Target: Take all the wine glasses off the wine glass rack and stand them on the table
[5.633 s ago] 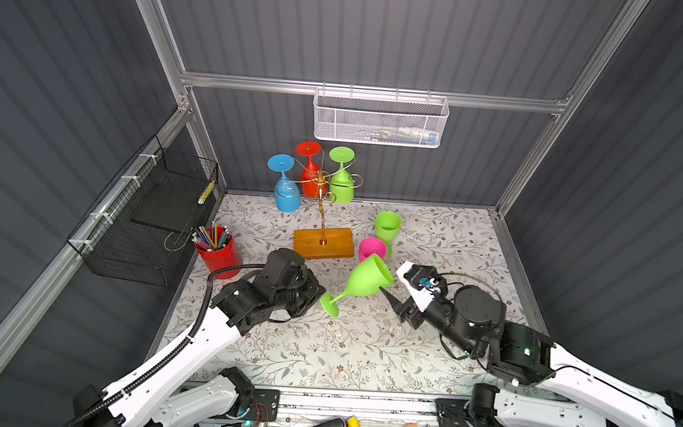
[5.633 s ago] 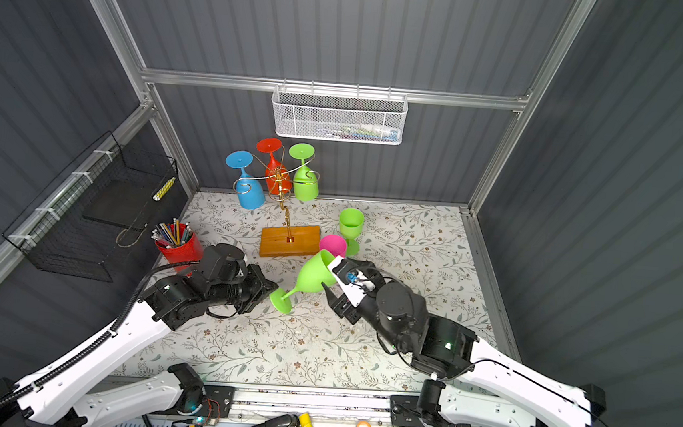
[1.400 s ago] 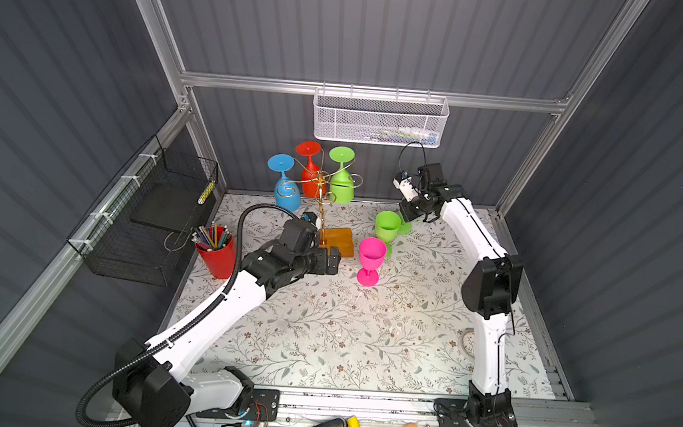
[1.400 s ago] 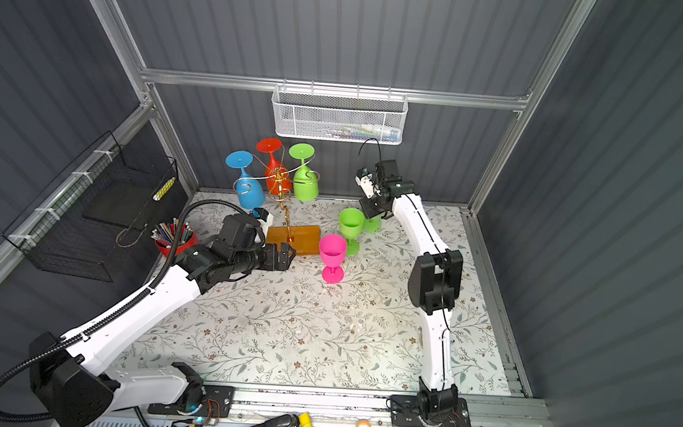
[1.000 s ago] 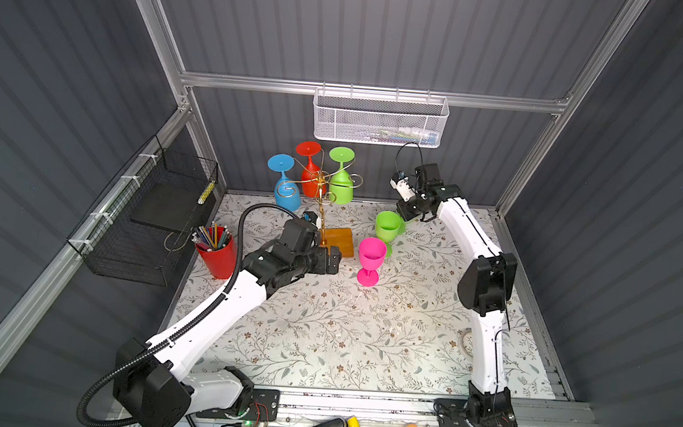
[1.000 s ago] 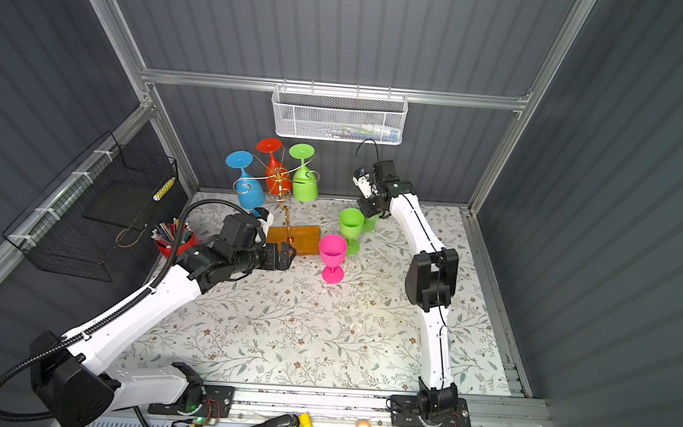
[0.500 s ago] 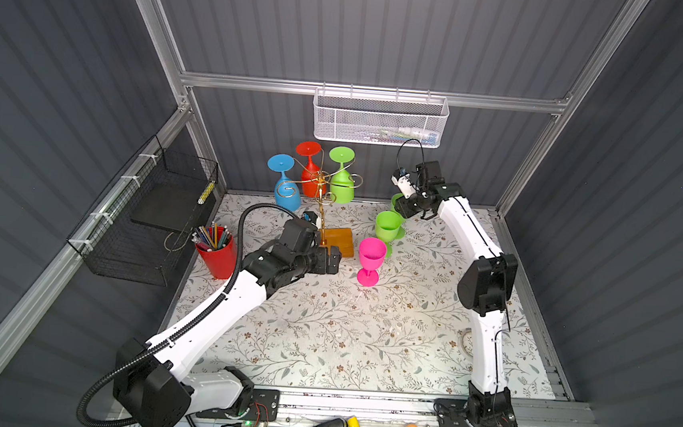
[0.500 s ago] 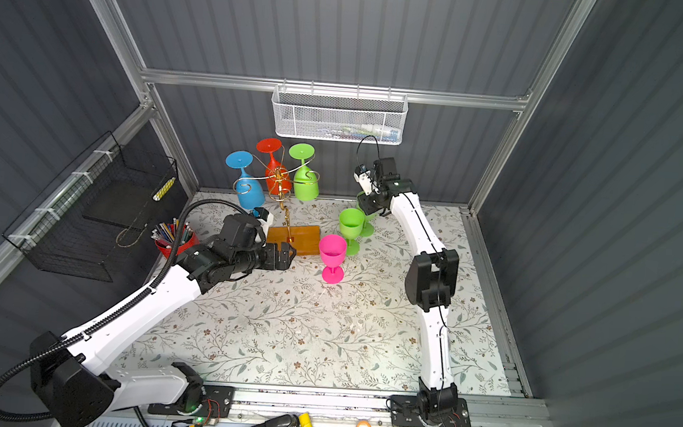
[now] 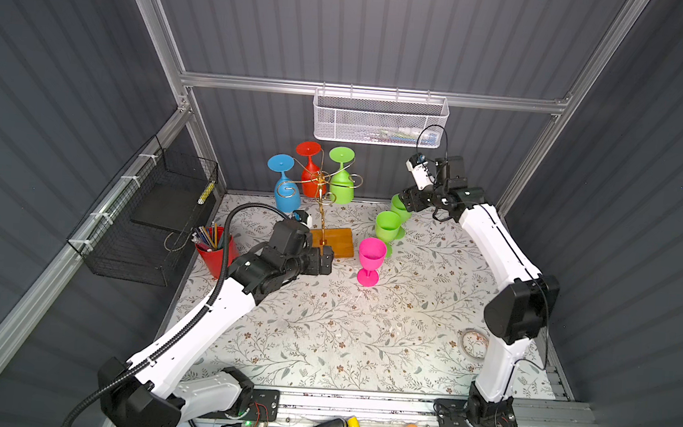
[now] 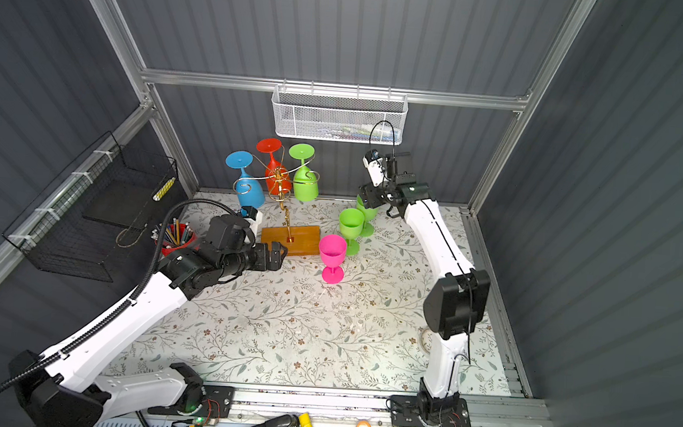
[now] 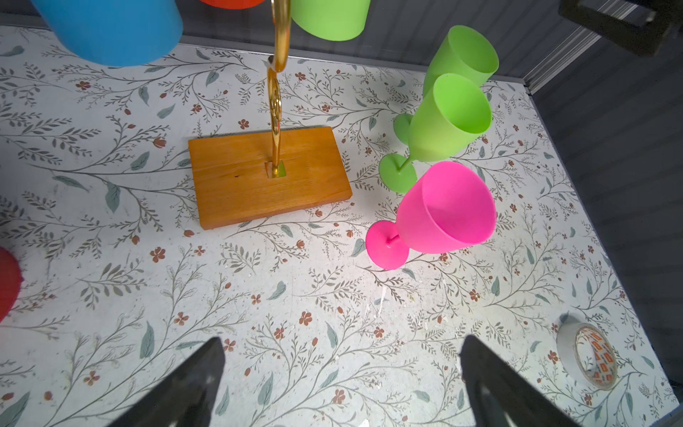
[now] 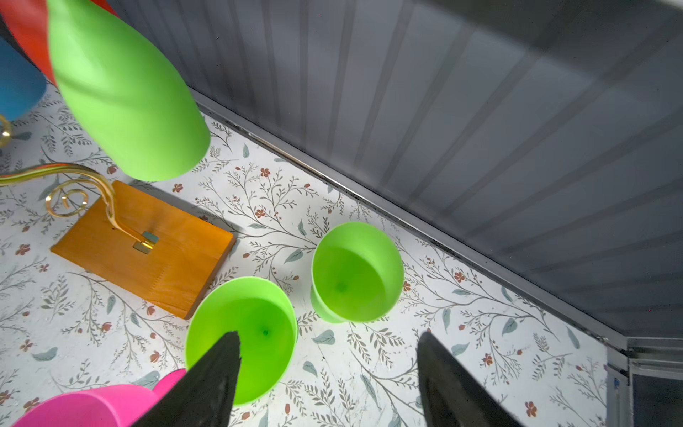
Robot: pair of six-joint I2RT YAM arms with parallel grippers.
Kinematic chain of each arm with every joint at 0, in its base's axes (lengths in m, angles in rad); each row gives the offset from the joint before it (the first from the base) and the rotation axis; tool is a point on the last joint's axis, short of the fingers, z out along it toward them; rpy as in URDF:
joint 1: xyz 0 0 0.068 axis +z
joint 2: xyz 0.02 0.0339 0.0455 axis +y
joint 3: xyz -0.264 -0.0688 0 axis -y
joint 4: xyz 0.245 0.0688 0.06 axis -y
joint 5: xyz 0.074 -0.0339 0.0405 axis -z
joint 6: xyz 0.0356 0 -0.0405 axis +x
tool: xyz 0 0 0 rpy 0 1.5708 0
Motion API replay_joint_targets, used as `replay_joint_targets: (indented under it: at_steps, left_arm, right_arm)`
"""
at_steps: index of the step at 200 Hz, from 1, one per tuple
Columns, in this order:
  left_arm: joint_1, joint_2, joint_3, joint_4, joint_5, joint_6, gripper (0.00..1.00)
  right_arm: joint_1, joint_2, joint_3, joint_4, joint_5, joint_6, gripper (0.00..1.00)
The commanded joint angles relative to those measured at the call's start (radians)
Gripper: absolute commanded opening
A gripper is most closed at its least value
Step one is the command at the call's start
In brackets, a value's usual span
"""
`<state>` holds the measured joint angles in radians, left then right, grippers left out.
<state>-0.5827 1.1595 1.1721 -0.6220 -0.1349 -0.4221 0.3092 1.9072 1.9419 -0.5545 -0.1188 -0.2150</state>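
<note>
The right pincer (image 12: 327, 344) hangs with its jaws wide apart and nothing between them, high near the back wall. Just ahead of and below its fingertips (image 12: 439, 369) a green wine glass (image 12: 356, 273) stands upright on the bench (image 12: 480, 332), apart from both fingers; in both top views this glass (image 9: 398, 204) is partly hidden under the pincer (image 9: 407, 198). Beside it, nearer the pincer's wrist, a second green glass (image 12: 255, 332) stands upright; one finger overlaps its rim in the wrist view, and whether they touch I cannot tell. A pink glass (image 9: 371, 254) stands nearer the bench's front along that line. The wine glass rack (image 9: 321, 179) rises to the side of the right pincer, well apart from it, with a blue glass (image 9: 287, 195), a red glass (image 9: 310, 181) and a third green glass (image 9: 342, 187) hanging upside down from its curled arms. The left pincer (image 11: 342, 344) is high over the bench, jaws spread fully and empty, pointing at the rack's wooden base (image 11: 269, 177), which lies just ahead of it, not touching; the pink glass is ahead and off to one side.
</note>
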Motion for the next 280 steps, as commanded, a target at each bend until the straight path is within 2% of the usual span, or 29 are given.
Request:
replay_joint_targets:
  at_steps: [1,30,69,108,139,194,215,261,280]
  left_arm:
    - [0.003,-0.031,0.088,-0.114,-0.051,-0.006,1.00]
    - [0.003,-0.027,0.232,-0.271,-0.096,-0.006,1.00]
    - [0.003,0.013,0.448,-0.370,-0.133,-0.008,1.00]
    - [0.025,0.123,0.603,-0.386,-0.170,0.008,1.00]
    - [0.100,0.218,0.717,-0.380,-0.138,0.016,0.96]
    - [0.367,0.332,0.807,-0.309,0.092,-0.044,0.89]
    - [0.479,0.354,0.775,-0.233,0.258,-0.121,0.85]
    - [0.629,0.418,0.689,-0.033,0.488,-0.296,0.75]
    - [0.653,0.436,0.645,0.062,0.528,-0.361,0.71]
  right_arm:
    - [0.016,-0.102,-0.135,0.129,0.026,0.081,0.79]
    - [0.048,-0.268,-0.333,0.277,0.034,0.164,0.80]
    - [0.115,-0.445,-0.559,0.440,0.065,0.258,0.79]
    - [0.214,-0.543,-0.690,0.523,0.099,0.255,0.78]
    - [0.289,-0.576,-0.746,0.539,0.137,0.238,0.77]
    - [0.393,-0.613,-0.830,0.587,0.179,0.221,0.73]
    - [0.417,-0.634,-0.867,0.618,0.189,0.220,0.71]
    - [0.460,-0.651,-0.910,0.666,0.188,0.218,0.67]
    - [0.473,-0.643,-0.913,0.671,0.177,0.230,0.67]
